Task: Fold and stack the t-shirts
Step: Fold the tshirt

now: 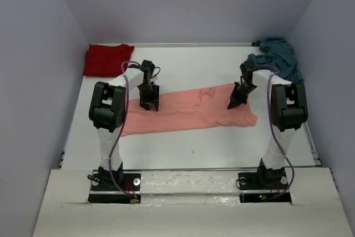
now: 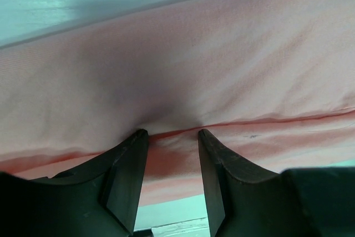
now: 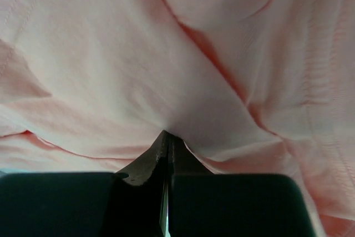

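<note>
The salmon-pink shirt lies as a creased band, right hand pinching it, left hand part-open on it.

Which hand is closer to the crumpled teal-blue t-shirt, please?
The right. The right hand pinches the salmon-pink t-shirt near its right end, just short of the teal-blue t-shirt in the far right corner; the left hand sits over that shirt's left part, much farther away.
</note>
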{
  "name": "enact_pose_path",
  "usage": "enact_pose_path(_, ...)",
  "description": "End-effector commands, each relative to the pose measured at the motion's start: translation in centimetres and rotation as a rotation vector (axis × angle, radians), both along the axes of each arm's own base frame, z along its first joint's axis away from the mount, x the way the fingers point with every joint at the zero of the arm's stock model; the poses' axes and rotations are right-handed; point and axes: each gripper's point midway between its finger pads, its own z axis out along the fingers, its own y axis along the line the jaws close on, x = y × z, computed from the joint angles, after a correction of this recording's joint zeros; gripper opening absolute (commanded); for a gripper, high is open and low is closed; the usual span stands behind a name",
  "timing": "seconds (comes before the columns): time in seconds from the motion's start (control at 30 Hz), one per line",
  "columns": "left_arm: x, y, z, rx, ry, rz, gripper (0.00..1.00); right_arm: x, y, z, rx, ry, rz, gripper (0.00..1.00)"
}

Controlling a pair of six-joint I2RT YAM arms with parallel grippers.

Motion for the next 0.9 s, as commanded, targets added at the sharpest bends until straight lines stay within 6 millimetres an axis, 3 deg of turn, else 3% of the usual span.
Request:
enact_pose_path(0.0, -0.4, 1.8, -0.3, 0.087, 0.025, 0.005, 0.55, 2.3, -1.0, -0.2, -0.055, -0.037, -0.002, 0.0)
enact_pose_path(0.17, -2.1, 1.8, -0.5, 0.077, 0.059, 0.018, 0.55, 4.8, -0.8, -0.5, -0.058, -0.049, 0.003, 0.0)
enact_pose_path(0.3, -3.3, 2.1, -0.4, 0.081, 0.076, 0.027, 0.55, 8.3, -0.3, -0.6, -0.039, -0.079, 0.008, 0.0)
enact_pose_path(0.47, -5.4, 1.8, -0.4, 0.069, 0.102, 0.033, 0.55, 11.3, 0.3, -1.0, -0.015, -0.108, 0.022, 0.0)
enact_pose_path(0.7, -9.7, 0.9, -1.1, 0.084, 0.168, 0.007, 0.55, 14.2, 0.9, -2.3, -0.019, -0.131, 0.049, 0.0)
enact_pose_path(0.87, -11.2, -0.8, -1.0, 0.07, 0.184, -0.017, 0.55, 16.0, 2.3, -2.3, -0.012, -0.157, 0.071, 0.0)
